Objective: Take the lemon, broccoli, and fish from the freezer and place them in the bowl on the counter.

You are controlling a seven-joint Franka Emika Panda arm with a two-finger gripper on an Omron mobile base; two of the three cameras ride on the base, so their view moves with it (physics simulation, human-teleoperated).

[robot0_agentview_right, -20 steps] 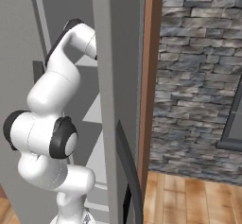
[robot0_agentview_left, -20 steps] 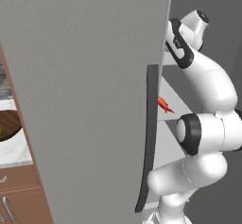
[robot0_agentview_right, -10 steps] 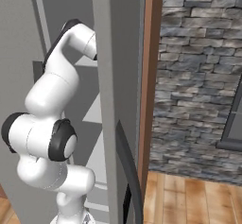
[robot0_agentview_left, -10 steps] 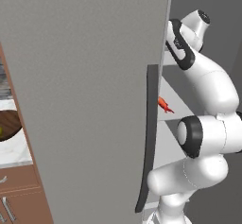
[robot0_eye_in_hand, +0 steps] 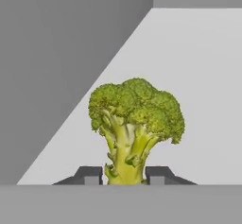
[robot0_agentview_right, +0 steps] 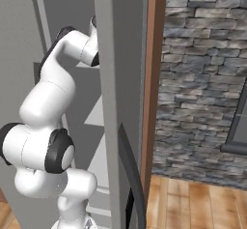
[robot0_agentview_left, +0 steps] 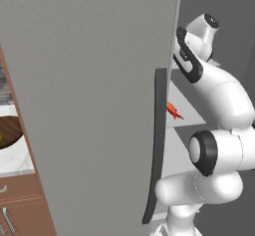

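green and bumpy, the broccoli [robot0_eye_in_hand: 135, 124] fills the middle of the hand view, its crown uppermost in the frame and its pale stalk running down between the two dark fingertips [robot0_eye_in_hand: 90, 175] at the bottom. the gripper [robot0_eye_in_hand: 125, 176] is open around that stalk, one tip on each side. behind the floret a white shelf [robot0_eye_in_hand: 198, 76] spreads across the right of the frame and a grey inner wall [robot0_eye_in_hand: 61, 53] takes the left.

in the left base view the fish [robot0_agentview_left: 173, 110] lies as a small red-orange shape just right of the door handle [robot0_agentview_left: 156, 145], at mid-height, on a white shelf inside the freezer [robot0_agentview_left: 89, 80]. the freezer's flat grey door covers most of the left and centre of that frame. at the far left edge the dark wooden bowl [robot0_agentview_left: 10, 132] rests on the white marble counter [robot0_agentview_left: 17, 158], with a yellow-green bit showing inside it. the white arm [robot0_agentview_left: 219, 110] rises at the right and reaches into the cabinet.

in the right base view the arm bends at the left, a grey door edge [robot0_agentview_right: 108, 78] stands in the centre, and a stone wall [robot0_agentview_right: 202, 68] fills the right above a wooden floor [robot0_agentview_right: 193, 204].
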